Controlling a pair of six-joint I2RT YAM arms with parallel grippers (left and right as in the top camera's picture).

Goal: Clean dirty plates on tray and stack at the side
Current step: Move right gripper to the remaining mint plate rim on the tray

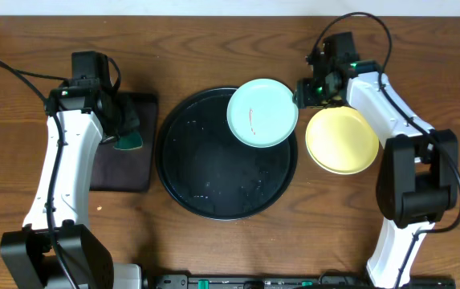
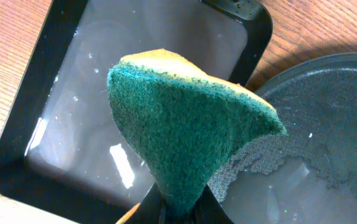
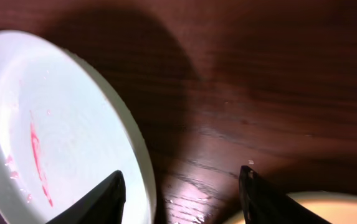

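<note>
left hand (image 2: 181, 210) clamps green sponge (image 2: 184, 124) above rectangular tray (image 2: 60, 112) | right hand (image 3: 182, 180) open, astride rim of red-smeared mint plate (image 3: 53, 112)

Tray (image 1: 205, 164) at table (image 1: 213, 48) centre. First plate (image 1: 262, 113) overlaps tray's far right rim, partly over table. Second plate (image 1: 341, 140) on table, right of tray, clear of rim. Right tool (image 1: 300, 95) beyond tray's far right rim, at first plate's edge. Small tray (image 1: 121, 172) just left of tray. Sponge (image 1: 129, 142) over small tray's tray-side edge, in left tool (image 2: 181, 208).
</note>
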